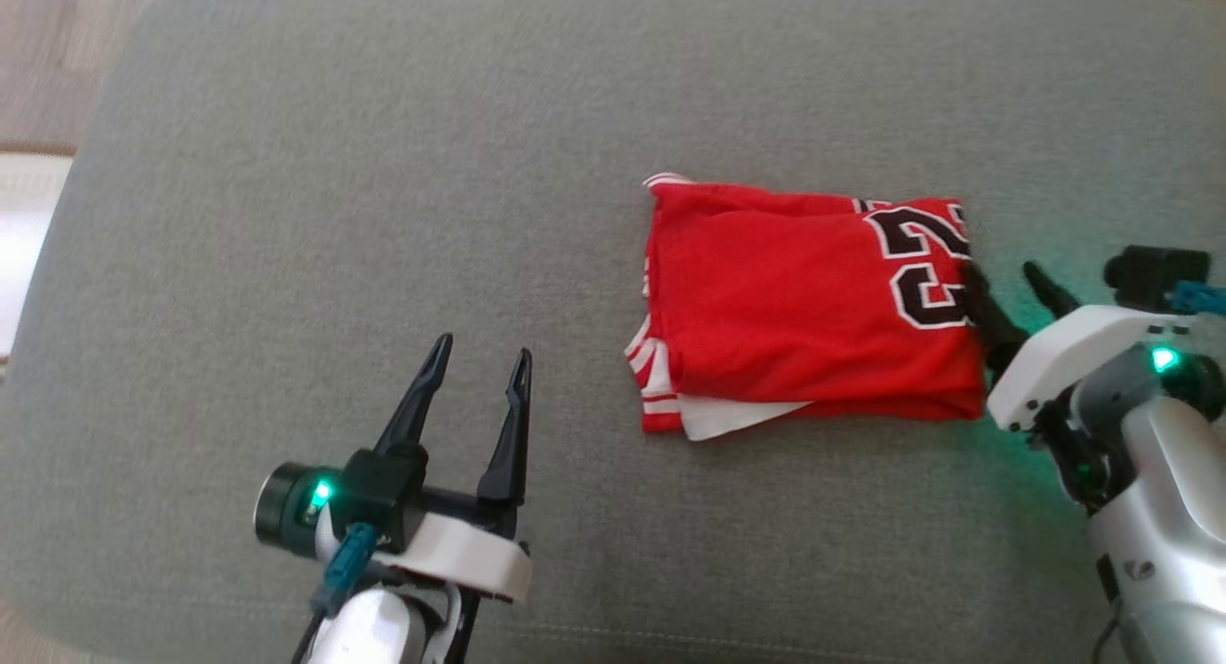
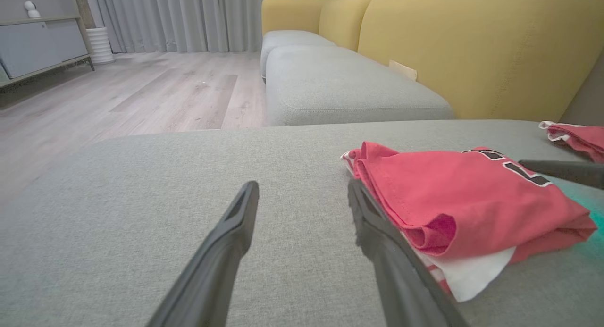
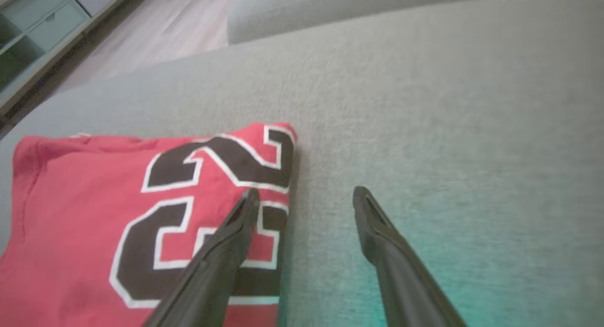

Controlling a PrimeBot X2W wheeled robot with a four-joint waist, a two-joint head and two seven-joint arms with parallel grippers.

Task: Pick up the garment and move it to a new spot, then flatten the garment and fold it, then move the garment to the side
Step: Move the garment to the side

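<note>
a wide grey cushion (image 1: 383, 166) spans the scene. the folded red garment (image 1: 805, 309), black number up, lies right of centre on it. the right gripper (image 1: 1001, 271) stands spread at the garment's right edge, one finger over the cloth, holding nothing. the left gripper (image 1: 482, 350) is spread too, near-left of the garment, apart from it.

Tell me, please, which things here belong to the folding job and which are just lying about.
Job: folded red jersey, left gripper, right gripper, grey cushion beneath.
Lying about: second red cloth, yellow sofa, grey cabinet, white ribbed pot.
</note>
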